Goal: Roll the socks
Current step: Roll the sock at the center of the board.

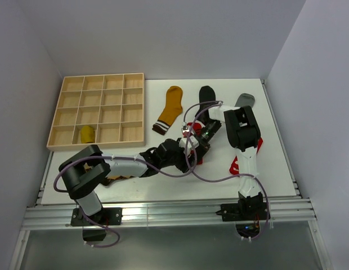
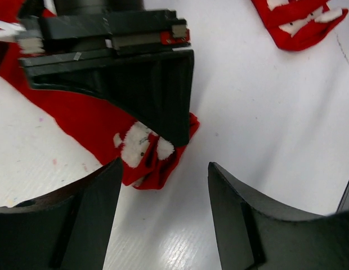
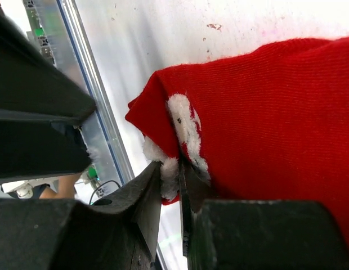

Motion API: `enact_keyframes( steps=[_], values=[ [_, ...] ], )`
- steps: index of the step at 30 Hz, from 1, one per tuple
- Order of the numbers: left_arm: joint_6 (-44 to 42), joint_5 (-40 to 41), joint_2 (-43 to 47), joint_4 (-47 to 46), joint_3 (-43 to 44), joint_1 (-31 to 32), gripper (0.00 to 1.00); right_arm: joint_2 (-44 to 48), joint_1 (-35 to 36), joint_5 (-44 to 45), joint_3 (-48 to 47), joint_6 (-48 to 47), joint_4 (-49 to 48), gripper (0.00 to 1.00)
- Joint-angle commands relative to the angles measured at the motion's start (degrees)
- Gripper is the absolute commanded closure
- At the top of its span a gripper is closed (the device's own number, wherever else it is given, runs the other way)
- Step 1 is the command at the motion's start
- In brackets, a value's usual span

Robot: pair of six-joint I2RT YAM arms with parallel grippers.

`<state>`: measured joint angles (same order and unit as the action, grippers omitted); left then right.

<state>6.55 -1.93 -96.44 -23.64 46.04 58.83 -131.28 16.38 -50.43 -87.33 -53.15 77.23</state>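
A red sock with white print lies bunched on the white table, and my right gripper is shut on its fuzzy white edge. In the right wrist view the rest of that red sock spreads to the right. My left gripper stands open just in front of the bunched end, with only bare table between its fingers. From above, both grippers meet at mid table, the left gripper just beside the right gripper. A second red sock lies apart. Mustard, black and grey socks lie flat at the back.
A wooden grid tray stands at the back left with a yellow rolled sock in one cell. A brown argyle sock lies partly under my left arm. The second red sock is partly hidden behind my right arm.
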Motion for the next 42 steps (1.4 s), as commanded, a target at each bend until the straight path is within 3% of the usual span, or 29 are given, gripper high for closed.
enact_keyframes(
  steps=[1,13,15,19,20,30,33,36,42],
  values=[
    [-1.5,-4.1,-3.1,0.7,2.5,0.1,0.33,-0.1,0.1,1.5,-1.7,0.7,3.7,0.77],
    [-8.5,9.4,-9.9,2.9,5.4,5.9,0.35,-0.7,-0.5,2.3,-2.6,1.5,3.4,0.78],
    [-9.3,14.4,-11.7,3.3,6.6,7.2,0.37,-0.6,-0.5,2.5,-2.4,1.6,3.1,0.78],
    [-10.1,16.9,-12.4,1.5,6.1,7.6,0.42,-0.5,-0.5,3.0,-2.2,1.5,3.1,0.78],
    [-10.1,17.0,-12.5,1.6,6.2,7.6,0.47,-0.4,-0.5,3.1,-2.1,1.6,2.8,0.78],
    [-9.3,12.7,-12.6,5.8,7.0,7.5,1.0,0.7,-0.5,4.1,-2.1,2.7,1.0,0.78],
    [-8.3,8.8,-12.0,9.2,7.7,7.5,1.0,2.9,-0.6,4.9,-1.2,5.2,-3.1,0.76],
    [-4.7,2.6,-12.2,14.4,10.3,6.2,1.0,8.9,-0.9,6.4,3.6,8.7,-10.9,0.63],
    [2.0,-7.8,-9.6,18.4,11.0,1.8,1.0,21.4,-3.2,6.6,10.9,15.3,-24.5,0.54]
  ],
)
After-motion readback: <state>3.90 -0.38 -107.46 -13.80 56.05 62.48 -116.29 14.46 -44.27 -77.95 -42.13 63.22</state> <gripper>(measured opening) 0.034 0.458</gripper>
